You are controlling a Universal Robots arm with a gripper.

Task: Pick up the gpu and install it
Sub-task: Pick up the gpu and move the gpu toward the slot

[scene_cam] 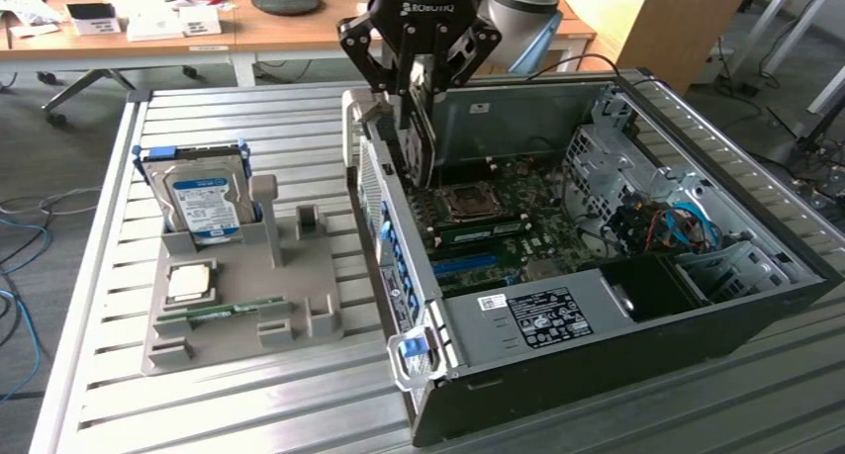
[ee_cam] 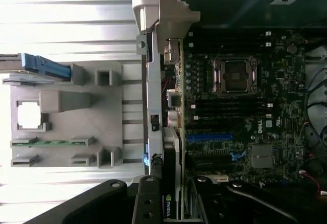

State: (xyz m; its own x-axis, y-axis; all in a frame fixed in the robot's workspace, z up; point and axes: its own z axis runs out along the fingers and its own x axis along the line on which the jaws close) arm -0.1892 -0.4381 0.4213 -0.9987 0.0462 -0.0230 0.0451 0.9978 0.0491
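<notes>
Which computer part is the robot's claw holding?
The gpu: the dark card pinched on edge in the gripper over the case. The hard drive, square chip and memory stick sit in the grey tray.

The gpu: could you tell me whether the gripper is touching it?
Touching: the exterior view shows the gripper clamped on the upright gpu.

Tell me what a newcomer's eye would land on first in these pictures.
The black tool stands out first: it grips the gpu on edge, hanging over the open computer case, near its wall on the exterior view's left. Inside lies the bare motherboard. At the exterior view's left, a grey holder carries an upright hard drive.
</notes>
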